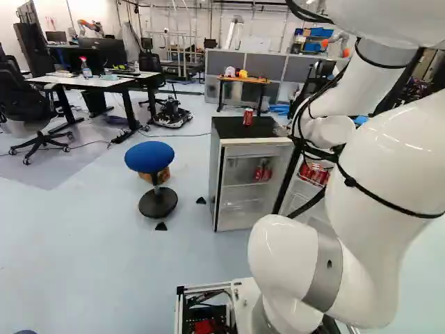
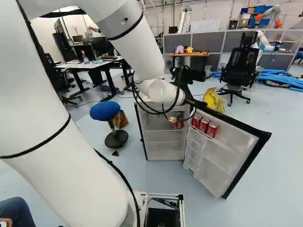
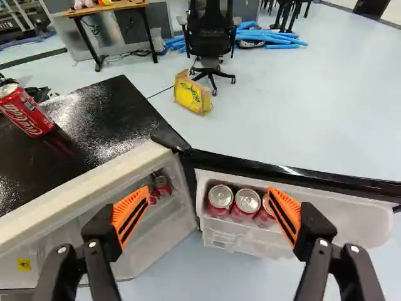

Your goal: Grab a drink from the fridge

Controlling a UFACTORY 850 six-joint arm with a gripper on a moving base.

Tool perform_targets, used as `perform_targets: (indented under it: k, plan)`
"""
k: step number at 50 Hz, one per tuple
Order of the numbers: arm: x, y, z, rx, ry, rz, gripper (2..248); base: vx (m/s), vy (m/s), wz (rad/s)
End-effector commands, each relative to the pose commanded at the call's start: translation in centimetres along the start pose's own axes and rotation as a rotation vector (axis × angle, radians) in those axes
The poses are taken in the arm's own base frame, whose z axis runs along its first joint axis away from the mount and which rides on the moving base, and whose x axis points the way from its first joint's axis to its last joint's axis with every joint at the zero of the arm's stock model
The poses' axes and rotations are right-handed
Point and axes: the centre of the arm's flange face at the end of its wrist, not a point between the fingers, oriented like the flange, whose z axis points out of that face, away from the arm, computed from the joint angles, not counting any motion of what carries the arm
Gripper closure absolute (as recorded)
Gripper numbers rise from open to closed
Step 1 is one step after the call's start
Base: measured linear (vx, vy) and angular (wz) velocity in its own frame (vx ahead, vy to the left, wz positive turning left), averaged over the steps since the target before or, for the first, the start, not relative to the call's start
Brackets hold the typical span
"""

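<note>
- Black two-fingered claw (image 2: pixel 186 78), in the right base view: at the white, rounded arm's (image 2: pixel 61 118) end, near the small, boxy white fridge (image 2: pixel 163 139).
- Same view: pale moulded-plastic door (image 2: pixel 236 147), black-edged, swung open across the floor; three red metal cans (image 2: pixel 204 125) line its rack.
- Left base view: one red cylindrical can (image 1: pixel 247 117) upright on the fridge's black top; round blue stool (image 1: pixel 149 156) beside the fridge.
- Wrist view: claw (image 3: pixel 207 210) spread wide, slotted orange pads (image 3: pixel 131 215) well apart; glossy top mirrors the lone can; crumpled yellow bag (image 3: pixel 192 94) beyond the fridge.
</note>
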Motion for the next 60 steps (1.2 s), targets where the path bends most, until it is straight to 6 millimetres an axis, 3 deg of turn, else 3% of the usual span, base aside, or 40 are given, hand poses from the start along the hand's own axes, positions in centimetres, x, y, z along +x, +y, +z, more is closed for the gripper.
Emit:
perform_targets:
  k: [43,60]
  plan:
    - [2.4,5.3,4.4,-0.094,-0.042,0.061,3,0.0,0.0,0.0]
    - [4.8,7.2,5.7,-0.121,-0.009,0.076,3,0.0,0.0,0.0]
